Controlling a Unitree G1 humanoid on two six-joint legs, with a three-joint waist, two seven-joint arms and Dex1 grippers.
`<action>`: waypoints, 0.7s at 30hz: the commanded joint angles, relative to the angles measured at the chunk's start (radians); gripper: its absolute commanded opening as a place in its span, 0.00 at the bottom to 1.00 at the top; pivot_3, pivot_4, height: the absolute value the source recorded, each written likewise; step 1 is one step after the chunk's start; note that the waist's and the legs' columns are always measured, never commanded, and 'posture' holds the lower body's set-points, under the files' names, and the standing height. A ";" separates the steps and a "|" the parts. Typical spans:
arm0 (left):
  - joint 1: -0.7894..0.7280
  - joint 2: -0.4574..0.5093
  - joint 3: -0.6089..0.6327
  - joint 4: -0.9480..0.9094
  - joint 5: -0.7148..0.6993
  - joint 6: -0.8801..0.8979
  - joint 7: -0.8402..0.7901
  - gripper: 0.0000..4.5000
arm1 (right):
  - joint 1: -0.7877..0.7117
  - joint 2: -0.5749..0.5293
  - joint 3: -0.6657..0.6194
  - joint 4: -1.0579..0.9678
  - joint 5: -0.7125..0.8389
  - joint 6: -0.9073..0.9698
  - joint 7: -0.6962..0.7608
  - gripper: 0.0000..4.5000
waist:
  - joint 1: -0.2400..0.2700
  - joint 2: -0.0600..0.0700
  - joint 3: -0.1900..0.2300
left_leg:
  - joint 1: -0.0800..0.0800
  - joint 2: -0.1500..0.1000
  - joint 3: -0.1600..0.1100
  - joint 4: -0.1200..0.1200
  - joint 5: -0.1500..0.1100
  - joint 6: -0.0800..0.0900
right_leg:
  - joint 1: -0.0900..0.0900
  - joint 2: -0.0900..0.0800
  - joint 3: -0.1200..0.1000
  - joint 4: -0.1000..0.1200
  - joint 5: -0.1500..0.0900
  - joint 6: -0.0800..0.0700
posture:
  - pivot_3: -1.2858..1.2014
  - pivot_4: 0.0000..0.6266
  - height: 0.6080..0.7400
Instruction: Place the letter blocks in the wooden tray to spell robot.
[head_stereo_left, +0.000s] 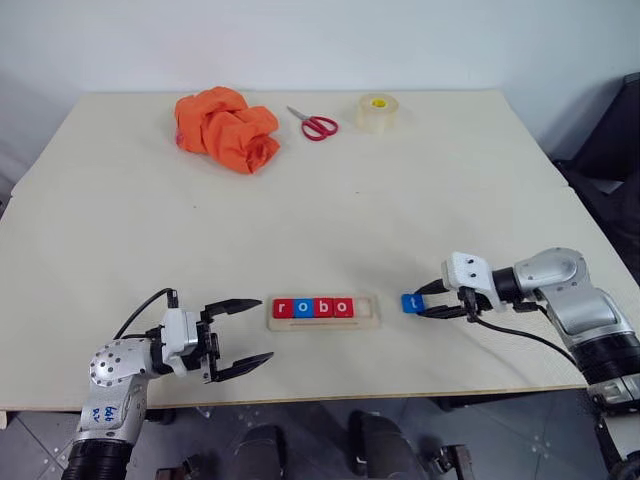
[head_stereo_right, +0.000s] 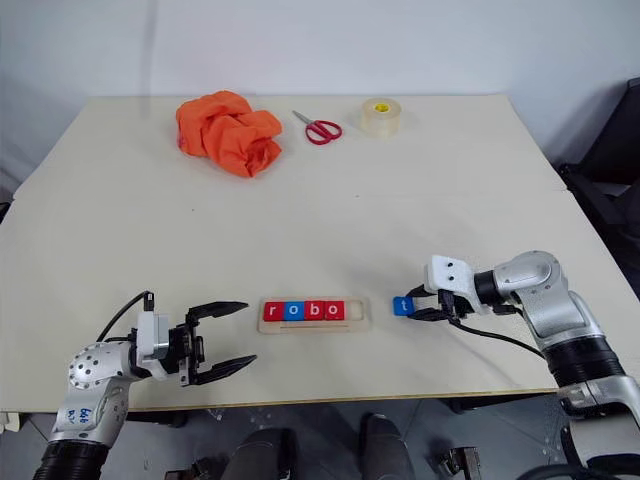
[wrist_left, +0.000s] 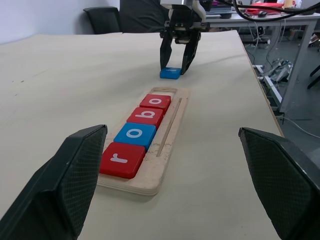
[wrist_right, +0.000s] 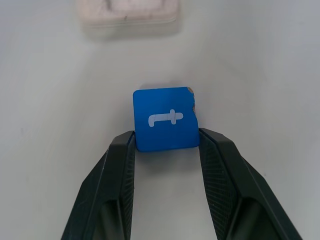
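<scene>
From the head views, the wooden tray (head_stereo_left: 323, 312) lies along the counter's near edge, about midway, its long axis parallel to that edge. Four letter blocks (head_stereo_left: 312, 308) sit in it reading r, o, b, o, with a free slot at its right end. The blue t block (head_stereo_left: 411, 303) is held just off the counter beside that end, on the right arm's side. The right gripper (head_stereo_left: 432, 300) holds it, so this arm is clearly the nearer one; the left gripper (head_stereo_left: 243, 335) hangs near the tray's left end with its fingers spread wide and holding nothing.

In the left wrist view, the tray (wrist_left: 170, 131) runs away from the camera, and the t block (wrist_left: 171, 73) is just past its far end, between the right arm's black fingers.

In the right wrist view, the fingers (wrist_right: 115, 175) grip the t block's (wrist_right: 165, 119) nearer corners, the block just off the counter. The tray's end (wrist_right: 128, 20) lies straight ahead, so the carry looks short and along the tray's axis.
</scene>
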 joint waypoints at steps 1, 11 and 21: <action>-0.020 0.001 0.000 0.014 -0.017 -0.013 -0.017 1.00 | 0.018 -0.004 -0.065 -0.178 0.071 0.153 -0.055 0.33 | 0.000 0.001 0.001 | 0.000 0.000 0.000 0.000 0.000 0.000 | 0.000 0.000 0.000 0.000 0.000 0.000 | 0.52 0.24 1.00; -0.169 0.005 -0.009 0.191 -0.004 -0.054 -0.122 1.00 | 0.001 0.000 -0.016 -0.429 0.108 0.397 -0.132 0.33 | 0.002 0.001 0.001 | -0.001 -0.001 0.000 0.000 0.000 0.000 | 0.000 0.000 -0.001 -0.001 0.000 0.000 | 0.52 0.24 1.00; -0.156 -0.006 -0.004 0.172 -0.010 -0.071 -0.105 1.00 | -0.041 0.017 0.053 -0.351 0.062 0.349 -0.130 0.33 | -0.001 0.001 0.001 | -0.002 -0.001 0.000 0.000 0.000 0.001 | 0.000 0.000 0.000 -0.001 0.000 0.000 | 0.52 0.24 1.00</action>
